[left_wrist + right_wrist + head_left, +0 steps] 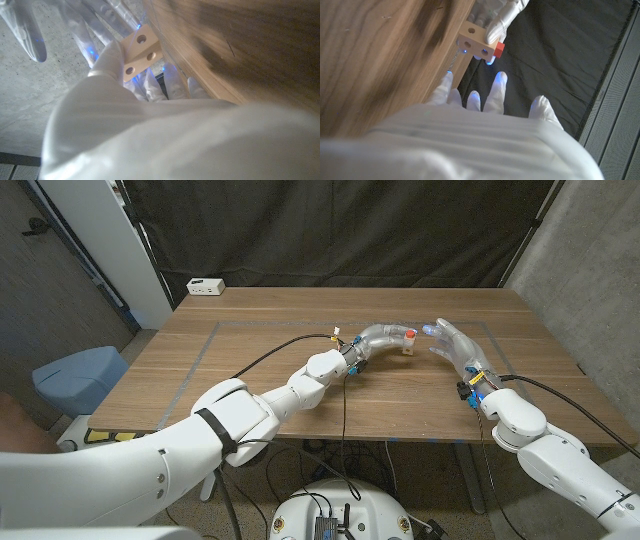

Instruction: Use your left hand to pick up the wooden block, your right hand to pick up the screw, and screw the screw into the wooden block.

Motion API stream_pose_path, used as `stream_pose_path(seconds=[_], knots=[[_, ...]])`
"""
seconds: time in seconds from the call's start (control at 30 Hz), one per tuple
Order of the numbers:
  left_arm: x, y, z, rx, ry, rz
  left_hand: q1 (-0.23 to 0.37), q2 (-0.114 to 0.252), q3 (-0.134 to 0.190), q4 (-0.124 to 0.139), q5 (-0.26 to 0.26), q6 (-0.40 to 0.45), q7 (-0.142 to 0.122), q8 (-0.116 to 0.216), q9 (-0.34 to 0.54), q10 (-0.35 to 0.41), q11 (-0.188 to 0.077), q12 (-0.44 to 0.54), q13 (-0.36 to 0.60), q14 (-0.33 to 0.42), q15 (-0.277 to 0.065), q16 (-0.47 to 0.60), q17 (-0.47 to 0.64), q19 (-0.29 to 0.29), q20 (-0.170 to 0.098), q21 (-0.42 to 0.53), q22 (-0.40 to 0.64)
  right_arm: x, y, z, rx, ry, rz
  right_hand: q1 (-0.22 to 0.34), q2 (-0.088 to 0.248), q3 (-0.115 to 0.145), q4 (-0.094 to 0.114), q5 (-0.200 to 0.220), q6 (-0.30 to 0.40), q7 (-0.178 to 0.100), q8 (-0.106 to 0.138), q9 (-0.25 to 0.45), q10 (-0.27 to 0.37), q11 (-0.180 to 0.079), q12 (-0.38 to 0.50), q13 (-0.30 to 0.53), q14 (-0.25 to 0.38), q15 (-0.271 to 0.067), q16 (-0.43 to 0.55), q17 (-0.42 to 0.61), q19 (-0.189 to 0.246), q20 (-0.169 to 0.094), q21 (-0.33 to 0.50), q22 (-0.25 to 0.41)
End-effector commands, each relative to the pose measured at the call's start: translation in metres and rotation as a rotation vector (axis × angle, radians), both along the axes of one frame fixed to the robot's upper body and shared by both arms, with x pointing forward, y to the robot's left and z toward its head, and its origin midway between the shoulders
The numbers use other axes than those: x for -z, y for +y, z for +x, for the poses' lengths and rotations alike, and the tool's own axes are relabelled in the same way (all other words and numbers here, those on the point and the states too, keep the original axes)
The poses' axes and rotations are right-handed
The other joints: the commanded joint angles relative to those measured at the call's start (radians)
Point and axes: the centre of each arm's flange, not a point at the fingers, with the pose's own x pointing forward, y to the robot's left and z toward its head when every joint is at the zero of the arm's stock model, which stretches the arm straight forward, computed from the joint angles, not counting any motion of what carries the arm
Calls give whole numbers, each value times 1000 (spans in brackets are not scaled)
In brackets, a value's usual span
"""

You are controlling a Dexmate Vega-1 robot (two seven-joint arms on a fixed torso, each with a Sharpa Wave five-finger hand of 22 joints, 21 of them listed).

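My left hand [383, 335] grips the pale wooden block [408, 344] just above the table's middle. The block [142, 52] shows round holes on its sides, with my left hand's thumb and fingertips pinching it. A red piece [499, 48] sits at one end of the block [476, 44]; whether it is the screw I cannot tell. My right hand [455, 345] reaches toward the block from the right, a short gap away. Its fingers [497, 82] are spread and nothing lies between them. The right hand's fingers [22, 27] hang beyond the block in the left wrist view.
The wooden table [260, 330] carries a thin taped rectangle outline. A white power strip [206, 286] lies at its far left corner. Black curtains hang behind, and a blue bin [80, 375] stands left of the table. Cables run along both forearms.
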Motion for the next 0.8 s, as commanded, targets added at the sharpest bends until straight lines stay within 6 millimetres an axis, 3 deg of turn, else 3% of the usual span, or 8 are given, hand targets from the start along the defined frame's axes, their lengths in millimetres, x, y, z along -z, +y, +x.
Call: stream_pose_path(seconds=[0.03, 0.5, 0.8], knots=[[-2, 5, 4, -2, 9, 23, -47, 63, 60, 53, 5, 99, 62, 6, 4, 22, -8, 84, 99, 10, -78, 3, 2, 5, 3, 5, 2, 1, 5, -1, 13, -4, -3, 4, -7, -2, -3, 0, -30, -7, -3, 3, -12, 1, -1, 3, -9, 3, -8, 3, 3, -26, 1, 6], [-4, 8, 6, 1, 21, 33, -49, 63, 59, 55, 5, 97, 63, 6, 4, 21, -9, 84, 100, 9, -75, 3, 2, 6, 3, 6, 3, -3, 10, -2, 20, -2, -13, 4, -8, -3, -3, 1, -110, -33, -9, 1, -23, -5, 0, 3, -21, -1, -10, 3, -11, -42, -3, 6], [1, -1, 9, -50, 47, 34, -48, 62, 58, 54, 5, 98, 64, 6, 4, 22, -9, 84, 100, 9, -77, 3, 2, 6, 2, 6, 3, -1, 2, 12, 0, -14, -7, 3, -9, -3, -3, 0, -129, -40, -8, 0, -25, -6, 1, 3, -23, -3, -10, 3, -19, -39, -5, 6]])
